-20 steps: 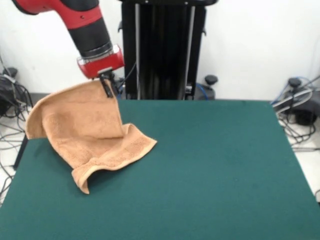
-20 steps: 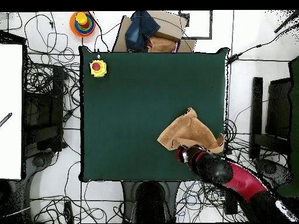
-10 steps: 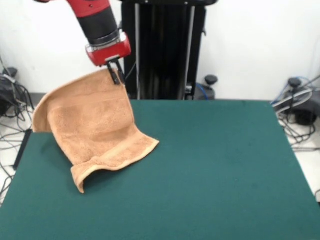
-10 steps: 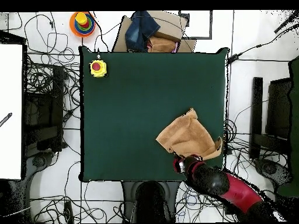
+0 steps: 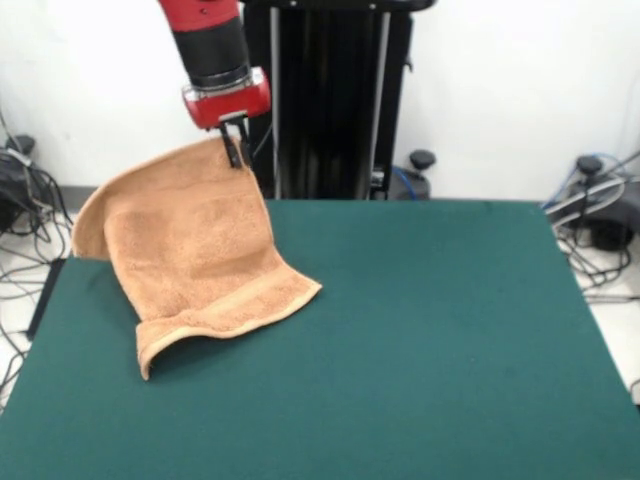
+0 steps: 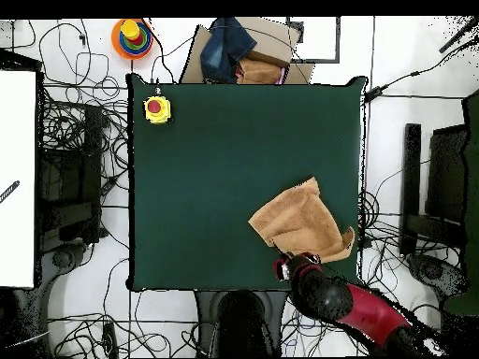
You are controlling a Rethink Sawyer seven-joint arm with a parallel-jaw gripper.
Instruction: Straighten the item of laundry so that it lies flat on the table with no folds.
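The peach-orange towel [image 5: 195,245] hangs by one corner from my gripper [image 5: 234,150], which is shut on that corner above the far left part of the green table [image 5: 420,340]. The towel's lower edge and its right corner rest on the table; its left part droops just inside the table's left edge. In the overhead view the towel [image 6: 297,220] lies near the table's right bottom corner [image 6: 187,187], with my gripper [image 6: 285,266] at its lower edge.
A yellow box with a red button [image 6: 156,108] sits at the table's top left corner in the overhead view. The black pedestal [image 5: 325,100] stands behind the table. Cables lie on the floor around the table.
My gripper has moved up and to the right in the front view with the towel corner in it. The towel has spread wider and its lower edge has slid along the table.
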